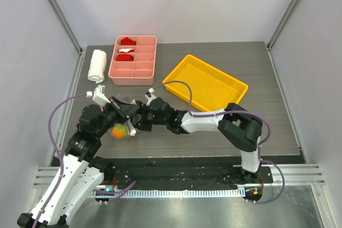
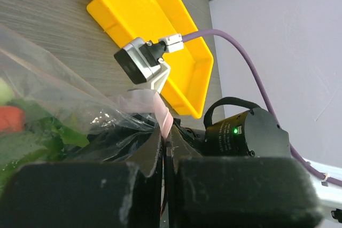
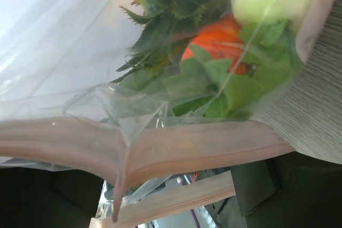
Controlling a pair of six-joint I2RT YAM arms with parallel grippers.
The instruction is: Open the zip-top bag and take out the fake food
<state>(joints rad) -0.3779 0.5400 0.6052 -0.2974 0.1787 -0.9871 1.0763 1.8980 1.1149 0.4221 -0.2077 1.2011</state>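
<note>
From where I stand, both arms meet over the near-left part of the desk [image 1: 278,126], well apart from the yellow tray [image 1: 206,84] toward the far right edge. The zip-top bag [image 1: 124,125] hangs slung between them. The left jaws are clenched on its pink zip strip [image 3: 203,148]. The right jaws have not yet bitten the other lip. The fake food [image 3: 214,41] sits inside, crowded just behind the strip. I'd say the opening step is in hand. Once both are gripped, the lips need a steady pull apart without the floppy plastic slipping free.
</note>
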